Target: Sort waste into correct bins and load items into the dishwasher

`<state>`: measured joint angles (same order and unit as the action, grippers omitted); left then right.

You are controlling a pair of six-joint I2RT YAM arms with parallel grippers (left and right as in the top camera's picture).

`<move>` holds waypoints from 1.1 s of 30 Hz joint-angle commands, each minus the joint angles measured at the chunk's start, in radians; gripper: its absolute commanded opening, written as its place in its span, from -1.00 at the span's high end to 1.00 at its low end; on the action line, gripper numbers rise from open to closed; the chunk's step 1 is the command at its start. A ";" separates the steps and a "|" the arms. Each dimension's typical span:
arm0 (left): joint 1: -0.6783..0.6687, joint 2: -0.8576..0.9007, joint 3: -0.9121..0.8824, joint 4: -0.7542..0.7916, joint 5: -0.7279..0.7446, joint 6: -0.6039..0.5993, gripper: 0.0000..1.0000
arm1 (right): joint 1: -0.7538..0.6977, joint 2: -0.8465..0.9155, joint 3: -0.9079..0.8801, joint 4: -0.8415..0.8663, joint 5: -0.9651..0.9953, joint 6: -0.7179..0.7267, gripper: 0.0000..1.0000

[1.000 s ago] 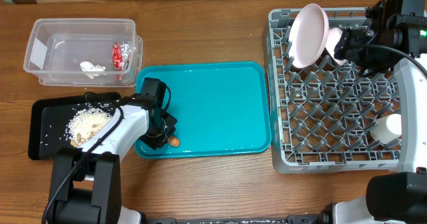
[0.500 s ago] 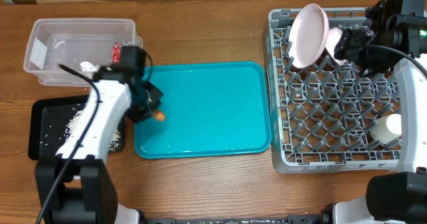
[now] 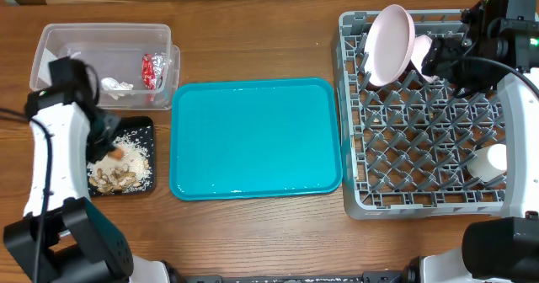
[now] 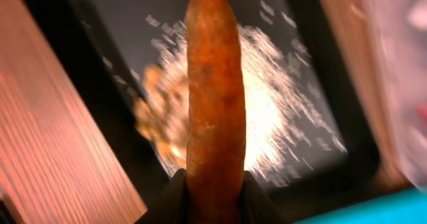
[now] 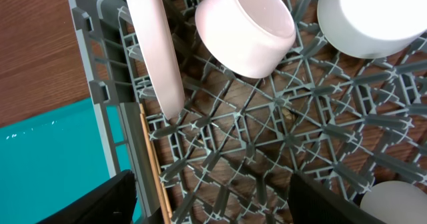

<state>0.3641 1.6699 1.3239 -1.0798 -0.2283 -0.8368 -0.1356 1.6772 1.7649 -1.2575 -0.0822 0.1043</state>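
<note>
The small carrot (image 4: 215,84) is pinched by the left gripper (image 4: 215,184) above the black tray (image 3: 144,129), over the rice and scraps (image 3: 118,175). It is best released low and centred, though its height above the pile is hard to judge.

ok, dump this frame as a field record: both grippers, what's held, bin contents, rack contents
left gripper: shut on carrot, over the black tray
right gripper: open, empty, above the dish rack
black tray: rice and beige food scraps
clear tub: red wrapper, crumpled white paper
dish rack: pink plate on edge, pink cup, white cup, chopsticks along the wall beside the teal tray
</note>
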 commanded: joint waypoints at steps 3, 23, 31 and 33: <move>0.093 0.000 -0.151 0.171 -0.154 0.108 0.92 | 0.002 0.002 0.008 -0.001 -0.010 -0.001 -0.50; 0.220 0.057 -0.318 0.519 -0.175 0.214 0.92 | 0.002 0.002 0.008 -0.095 -0.010 -0.001 -0.50; 0.220 0.191 -0.318 0.536 -0.162 0.229 0.79 | 0.002 0.002 0.008 -0.125 -0.010 -0.001 -0.47; 0.220 0.193 -0.318 0.536 -0.163 0.229 0.55 | 0.002 0.002 0.008 -0.128 -0.010 -0.001 -0.47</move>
<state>0.5835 1.8008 1.0290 -0.5297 -0.4088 -0.6239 -0.1356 1.6772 1.7649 -1.3842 -0.0822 0.1043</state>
